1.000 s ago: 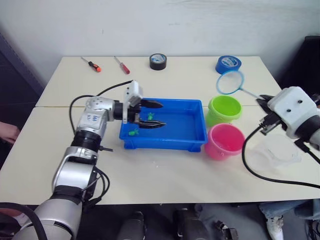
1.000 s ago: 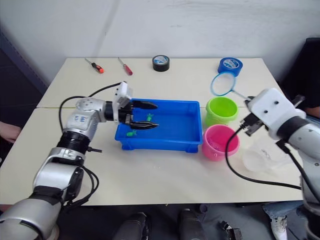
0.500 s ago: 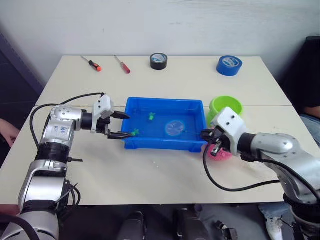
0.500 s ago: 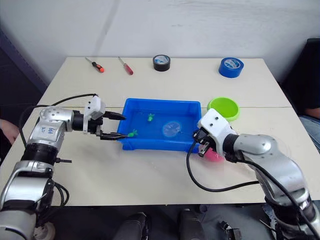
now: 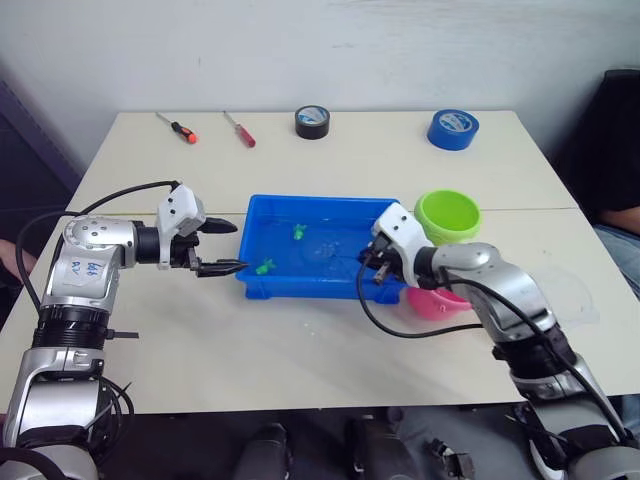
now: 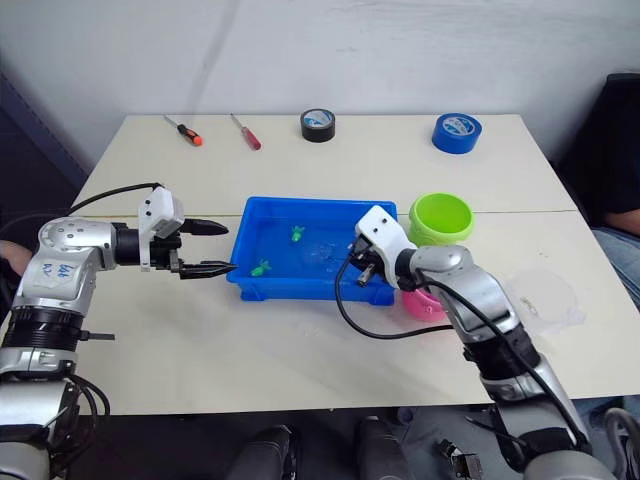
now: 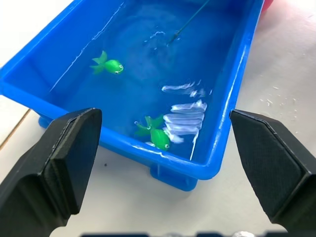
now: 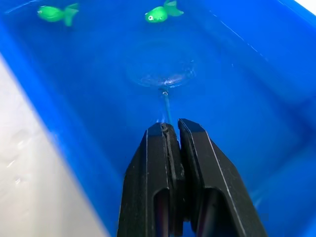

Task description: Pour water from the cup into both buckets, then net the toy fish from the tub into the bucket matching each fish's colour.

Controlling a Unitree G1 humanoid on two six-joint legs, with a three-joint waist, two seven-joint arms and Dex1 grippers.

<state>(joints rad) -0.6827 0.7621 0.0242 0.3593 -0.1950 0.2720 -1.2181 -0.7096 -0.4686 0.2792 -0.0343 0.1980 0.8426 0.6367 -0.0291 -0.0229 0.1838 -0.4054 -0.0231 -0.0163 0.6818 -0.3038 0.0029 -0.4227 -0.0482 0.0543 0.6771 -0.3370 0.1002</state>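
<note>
The blue tub (image 5: 320, 203) holds water and two green toy fish (image 7: 109, 64) (image 7: 157, 136). My right gripper (image 5: 368, 264) is over the tub's right front part, shut on the thin handle of the net (image 8: 161, 75), whose hoop lies under the water beyond the fingertips. Just outside the tub's left wall, my left gripper (image 5: 227, 246) stands open and holds nothing. The lime green bucket (image 5: 447, 216) stands right of the tub. My right arm partly hides the pink bucket (image 5: 441, 301) in front of it. The clear cup (image 6: 545, 296) lies at the far right.
Two screwdrivers (image 5: 176, 127) (image 5: 238, 128), a black tape roll (image 5: 313, 121) and a blue tape roll (image 5: 453, 127) lie along the table's far side. A person's hand (image 5: 6, 260) shows at the left edge. Black cables hang from both arms.
My left gripper has drawn back leftward out of the tub, still open. My right gripper has carried the net from above the green bucket down into the tub's water.
</note>
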